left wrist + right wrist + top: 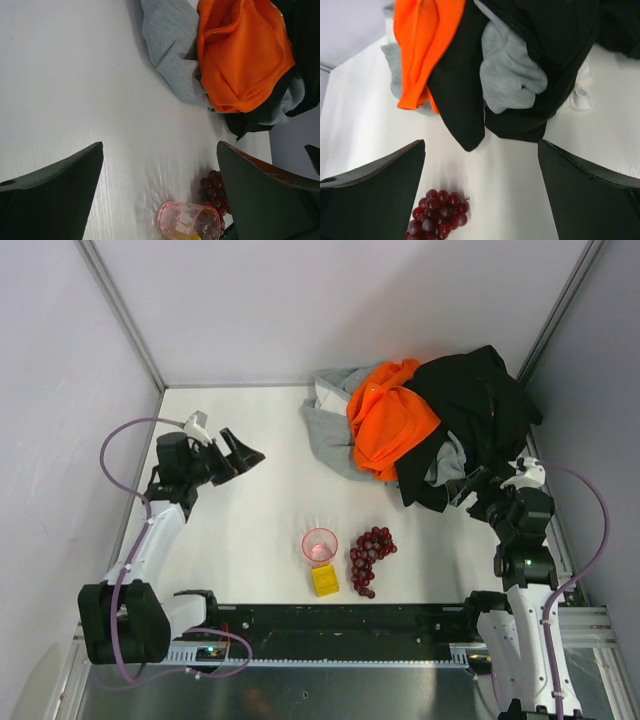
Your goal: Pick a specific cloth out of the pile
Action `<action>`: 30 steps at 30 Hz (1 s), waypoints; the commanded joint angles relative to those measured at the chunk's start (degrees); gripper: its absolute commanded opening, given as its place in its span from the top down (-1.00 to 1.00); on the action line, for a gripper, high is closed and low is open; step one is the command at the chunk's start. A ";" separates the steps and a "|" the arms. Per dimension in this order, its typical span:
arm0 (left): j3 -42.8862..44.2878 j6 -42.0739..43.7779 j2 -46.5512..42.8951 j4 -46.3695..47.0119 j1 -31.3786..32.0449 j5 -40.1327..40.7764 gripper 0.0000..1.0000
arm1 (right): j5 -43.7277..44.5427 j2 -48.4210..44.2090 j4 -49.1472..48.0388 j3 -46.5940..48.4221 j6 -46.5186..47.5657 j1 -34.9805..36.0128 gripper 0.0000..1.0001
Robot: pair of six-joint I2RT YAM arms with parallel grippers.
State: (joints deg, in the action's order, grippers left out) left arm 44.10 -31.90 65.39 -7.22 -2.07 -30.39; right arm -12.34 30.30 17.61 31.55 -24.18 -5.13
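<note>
The pile (430,425) lies at the back right: a bright orange garment (390,420) over a grey sweatshirt (328,435), with a black garment (480,400) on the right. A small piece of white cloth (579,92) peeks from under the black garment at its right edge; most of it is hidden. My right gripper (468,488) is open and empty, just in front of the pile's near right corner, also in the right wrist view (481,146). My left gripper (245,460) is open and empty over bare table, well left of the pile, also in the left wrist view (160,147).
A pink cup (320,543) stands at the front middle with a yellow block (324,580) just before it and a bunch of dark red grapes (370,555) to its right. Grey walls close the table on the left, back and right.
</note>
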 commanded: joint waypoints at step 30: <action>11.09 17.62 1.91 -25.18 24.26 43.84 -0.99 | -2.69 16.36 3.97 2.06 -3.93 -0.19 -0.99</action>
State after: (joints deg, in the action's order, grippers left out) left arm 53.47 -14.02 67.75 -32.95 21.80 12.14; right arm -13.72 44.03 26.39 31.55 -26.15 -5.13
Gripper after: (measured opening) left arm 0.996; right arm 0.993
